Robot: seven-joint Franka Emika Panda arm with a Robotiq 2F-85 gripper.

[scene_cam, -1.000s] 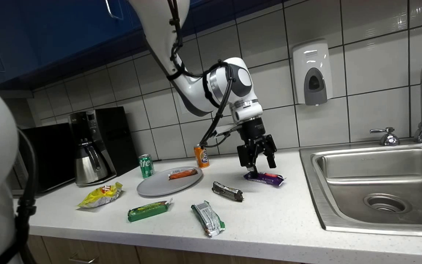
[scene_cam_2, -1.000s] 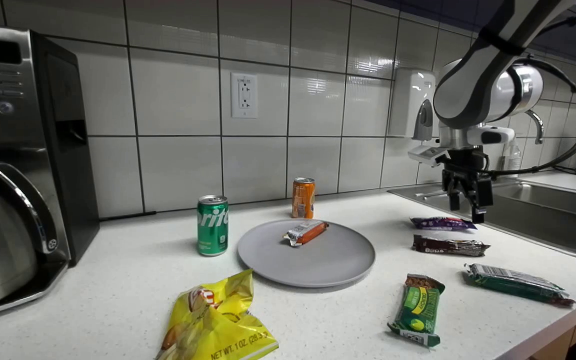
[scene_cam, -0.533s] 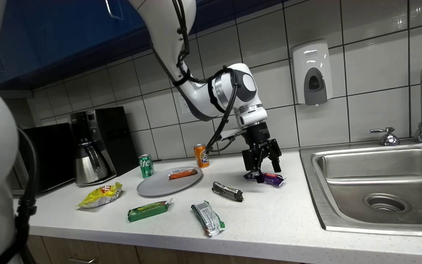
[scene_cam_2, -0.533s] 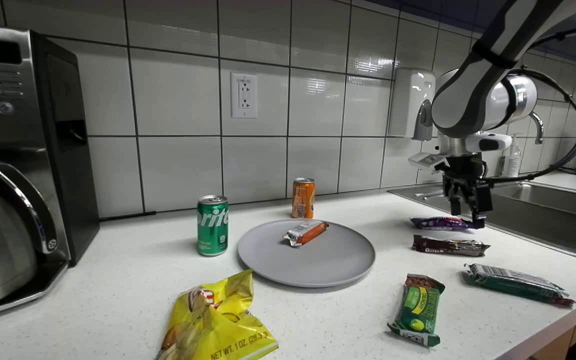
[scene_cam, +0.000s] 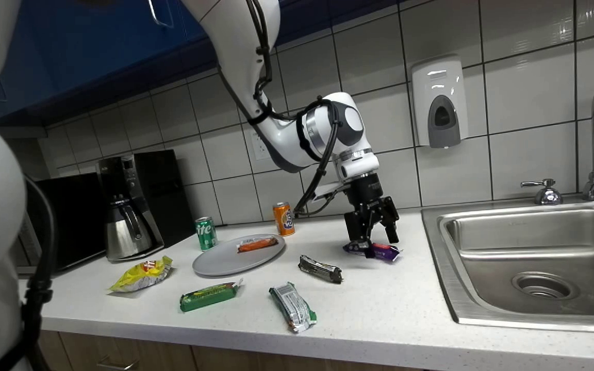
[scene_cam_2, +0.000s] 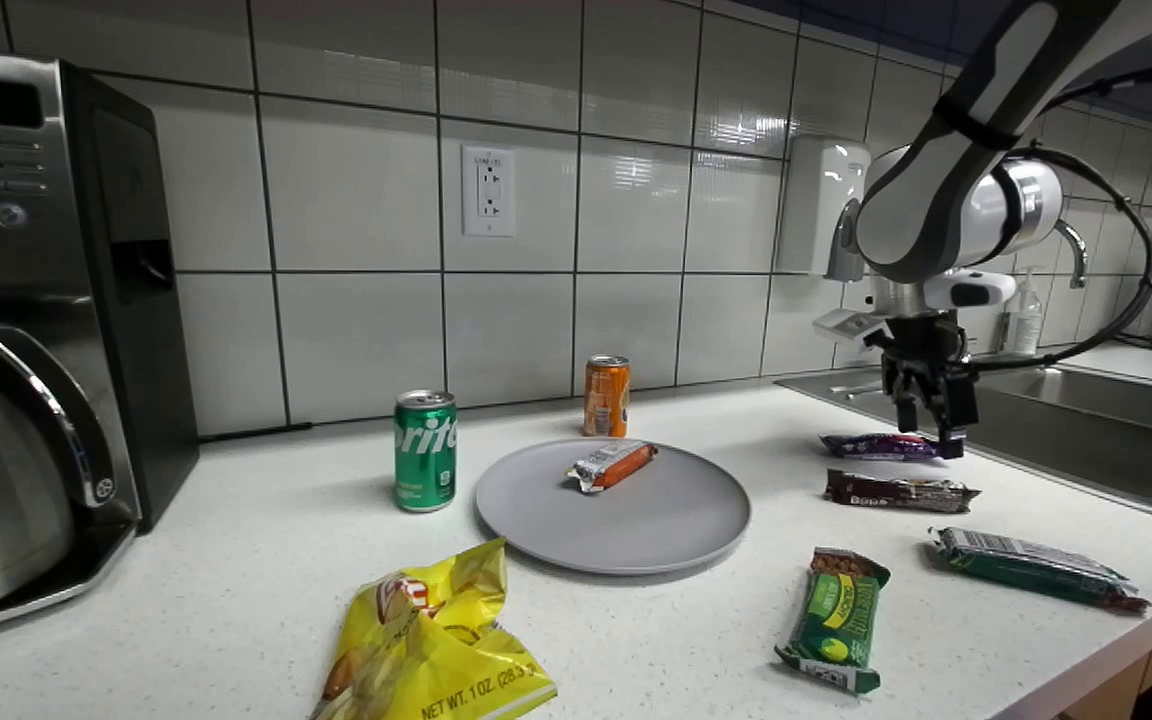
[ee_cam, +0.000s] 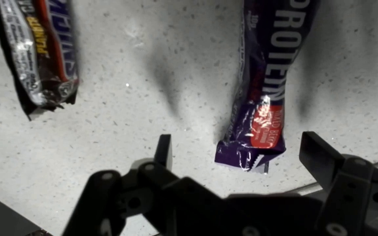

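Note:
My gripper stands open, its fingers wide apart, above the near end of a purple protein bar in the wrist view. That crimped end lies between the two fingertips with a gap on either side. In both exterior views the gripper hangs low over the counter, one finger in front of the purple bar and hiding part of it. I cannot tell whether that finger touches the counter. A dark brown Snickers bar lies to the left in the wrist view, apart from the gripper.
Two green-wrapped bars lie nearer the counter's front. A grey plate bears an orange-wrapped bar. Around it are a Sprite can, an orange can and a yellow chip bag. A steel sink borders the counter.
My gripper has come down and, in an exterior view, shifted slightly right over the purple bar. Its fingers have stayed apart. The bars, plate, cans and bag have not moved.

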